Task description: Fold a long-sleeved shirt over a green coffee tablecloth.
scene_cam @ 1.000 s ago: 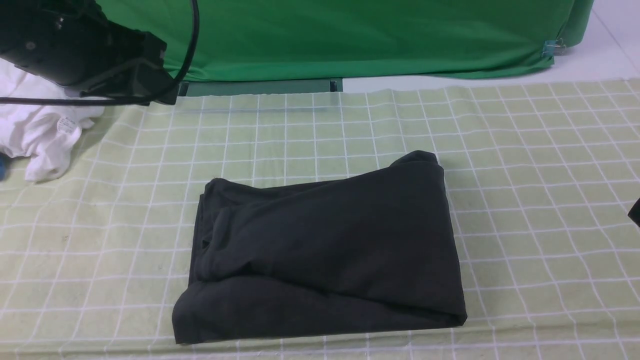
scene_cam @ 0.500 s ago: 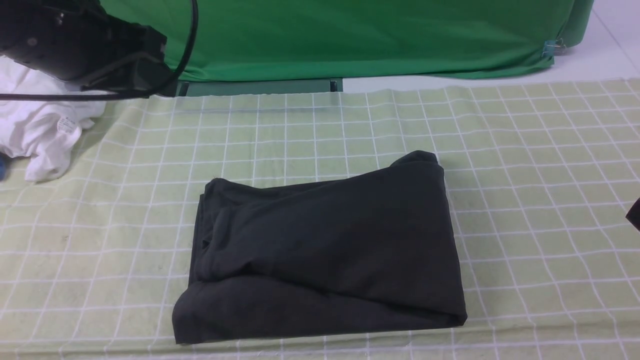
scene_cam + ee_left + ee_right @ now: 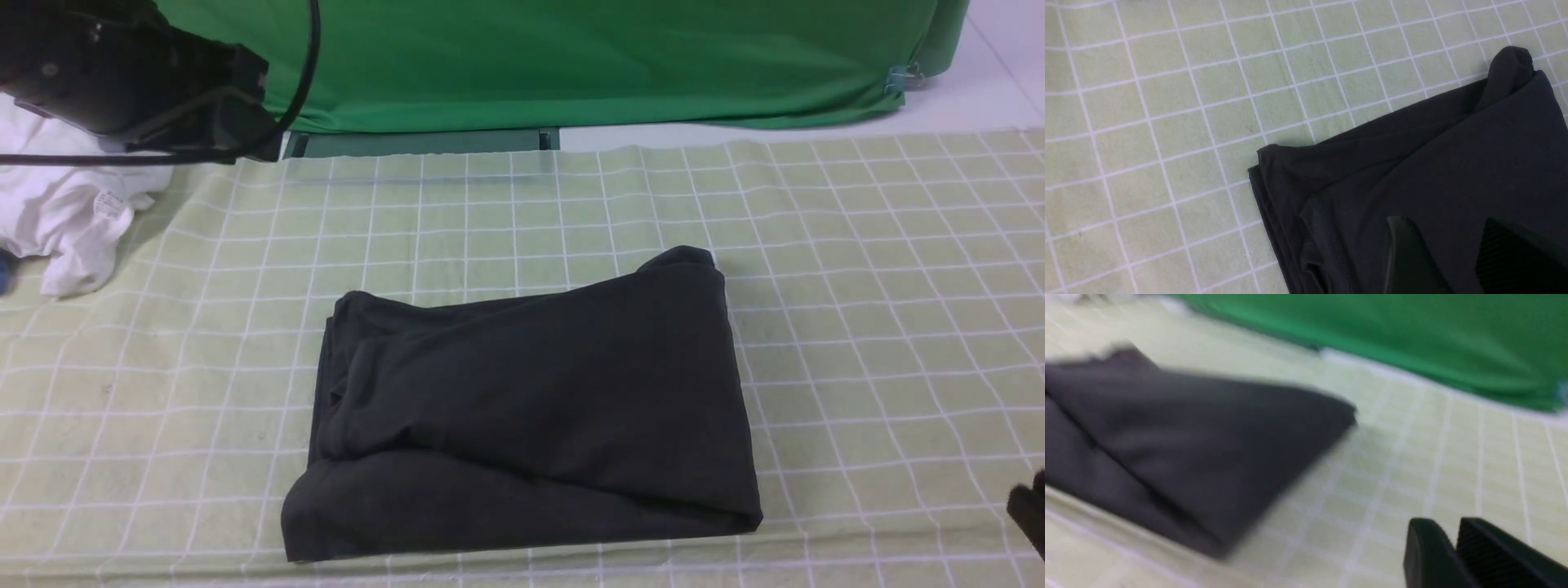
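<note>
1. You see the long-sleeved shirt (image 3: 522, 408) lying as a folded, roughly rectangular black bundle in the middle of the green coffee tablecloth (image 3: 857, 269), nearer the front edge than the back.
2. Its layers are stacked along the left side, and one far corner on the right pokes up as a small hump.
3. Your left arm (image 3: 139, 77) sits high at the far left, well clear of the shirt, with a black cable looping over it.
4. In the left wrist view, the left gripper (image 3: 1466, 257) hangs above the shirt (image 3: 1433, 171) with its two fingers parted by a plain gap and nothing between them.
5. Your right gripper (image 3: 1455, 543) shows in the right wrist view over bare tablecloth (image 3: 1412, 457), away from the shirt (image 3: 1188, 437); its fingers stand close together with only a slim slit between them, and they hold nothing.
6. That right wrist view is blurred, so finer detail is not readable.
7. In the front view only a dark sliver of the right arm (image 3: 1030, 510) shows at the lower right edge.
8. A crumpled white garment (image 3: 65, 220) with a small tag lies at the far left, partly under the left arm.
9. A plain green drape (image 3: 571, 57) hangs behind the table.
</note>
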You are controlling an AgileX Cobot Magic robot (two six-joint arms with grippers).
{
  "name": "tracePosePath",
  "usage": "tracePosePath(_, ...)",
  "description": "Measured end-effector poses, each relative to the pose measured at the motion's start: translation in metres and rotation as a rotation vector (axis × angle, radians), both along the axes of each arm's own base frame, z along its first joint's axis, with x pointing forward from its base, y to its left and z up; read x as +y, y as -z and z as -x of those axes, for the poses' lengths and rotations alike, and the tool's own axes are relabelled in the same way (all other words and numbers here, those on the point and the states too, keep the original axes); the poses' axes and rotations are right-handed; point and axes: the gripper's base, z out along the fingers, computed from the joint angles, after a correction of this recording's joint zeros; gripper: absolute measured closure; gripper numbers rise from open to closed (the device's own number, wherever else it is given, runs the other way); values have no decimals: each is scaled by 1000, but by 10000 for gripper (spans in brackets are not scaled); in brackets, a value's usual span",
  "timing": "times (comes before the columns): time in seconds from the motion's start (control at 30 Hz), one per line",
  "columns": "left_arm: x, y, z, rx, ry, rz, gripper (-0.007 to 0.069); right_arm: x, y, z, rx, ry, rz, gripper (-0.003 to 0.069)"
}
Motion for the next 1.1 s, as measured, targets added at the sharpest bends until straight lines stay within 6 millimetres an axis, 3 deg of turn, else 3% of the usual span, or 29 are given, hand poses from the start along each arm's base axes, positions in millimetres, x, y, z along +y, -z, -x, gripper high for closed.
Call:
tracePosePath(0.1,0,1,1,13,5,-3,363,-7,10,2,40,81,15,534)
tracePosePath(0.5,0,3,4,46,16,-16,363,-24,6,10,-48,326,-11,498)
tracePosePath(0.83,0,5,9,103,34,-20,363,-28,6,11,-65,408,-13,484)
tracePosePath(1.0,2,5,14,130,41,-52,402,-29,6,11,-65,412,-13,472)
tracePosePath(1.1,4,-5,23,100,39,-70,480,-29,6,11,-65,412,-13,466)
